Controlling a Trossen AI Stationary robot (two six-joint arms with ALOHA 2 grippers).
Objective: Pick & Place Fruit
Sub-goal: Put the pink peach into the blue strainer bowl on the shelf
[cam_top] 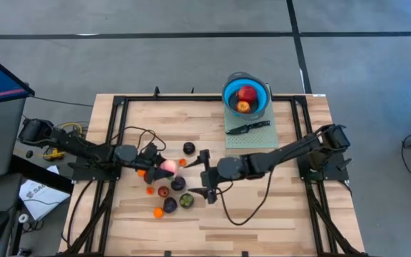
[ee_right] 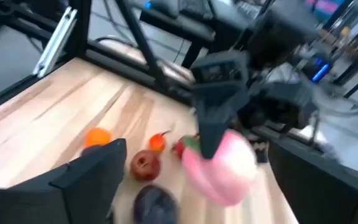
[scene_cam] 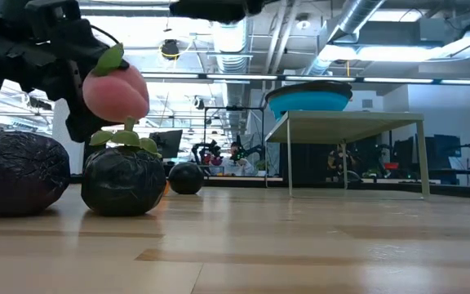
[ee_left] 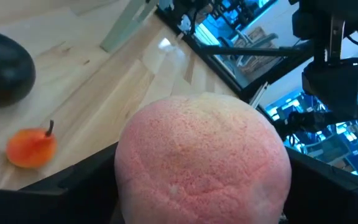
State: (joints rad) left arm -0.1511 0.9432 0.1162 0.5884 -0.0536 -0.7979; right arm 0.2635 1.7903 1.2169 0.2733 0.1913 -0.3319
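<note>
The biggest risk is a collision between the two dark arms. The left tool (cam_top: 164, 165) holds the round pink peach-like fruit (cam_top: 168, 167) lifted off the pale wooden counter (cam_top: 262, 207), and the right tool (cam_top: 200, 176), its fingers spread wide and empty, sits just beside it over the same cluster. If either arm swings without the other clearing, fingers or cable could clash and knock the fruit loose.

Next is a drop. The pink fruit looks large for the left tool's span, gripped across its broad middle with the fingers nearly as wide as they go; a fast move toward the blue bowl (cam_top: 260, 108) at the far side of the counter could let it roll out and land among the pieces below.

Smaller still, a low sweep could scatter the loose fruit: the dark purple leafy-topped fruit (scene_cam: 124, 180), the wrinkled dark oval fruit (scene_cam: 19, 173), the dark round fruit farther off (cam_top: 189, 148), the small red fruit (ee_right: 145, 165) and the tiny orange fruits (ee_left: 32, 147) all lie close under the arms and would roll easily.

The pink fruit has a matte, finely dimpled skin, a soft crease and a green leaf at its top. The bowl already holds a red fruit (cam_top: 247, 93) and an orange one. A black knife (cam_top: 248, 127) lies on the green mat (cam_top: 259, 138) beside the bowl.
</note>
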